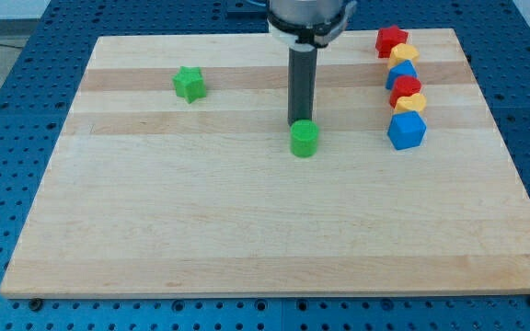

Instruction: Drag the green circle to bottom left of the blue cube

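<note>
Touching green circle (304,139) from view's top: my tip (299,123) (circle upright), blue cube (406,131) right.

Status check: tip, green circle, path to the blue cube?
My tip at green circle's top edge. Blue cube to the view's right. Nothing between them.

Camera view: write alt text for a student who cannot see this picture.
My tip sits just behind the green circle, near the middle of a wooden board. A green star lies towards the view's upper left; the blue cube ends a column of red, yellow and blue blocks at the right.
</note>
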You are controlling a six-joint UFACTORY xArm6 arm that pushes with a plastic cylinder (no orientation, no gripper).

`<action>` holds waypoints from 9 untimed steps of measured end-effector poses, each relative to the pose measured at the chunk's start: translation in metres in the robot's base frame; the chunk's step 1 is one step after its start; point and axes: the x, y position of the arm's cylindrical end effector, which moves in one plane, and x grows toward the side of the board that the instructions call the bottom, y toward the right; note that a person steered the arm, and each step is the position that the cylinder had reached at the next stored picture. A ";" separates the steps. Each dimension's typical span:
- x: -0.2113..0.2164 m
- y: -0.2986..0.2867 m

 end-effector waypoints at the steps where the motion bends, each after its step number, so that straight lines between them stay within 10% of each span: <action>1: 0.026 0.000; 5: 0.109 -0.041; 9: 0.082 0.035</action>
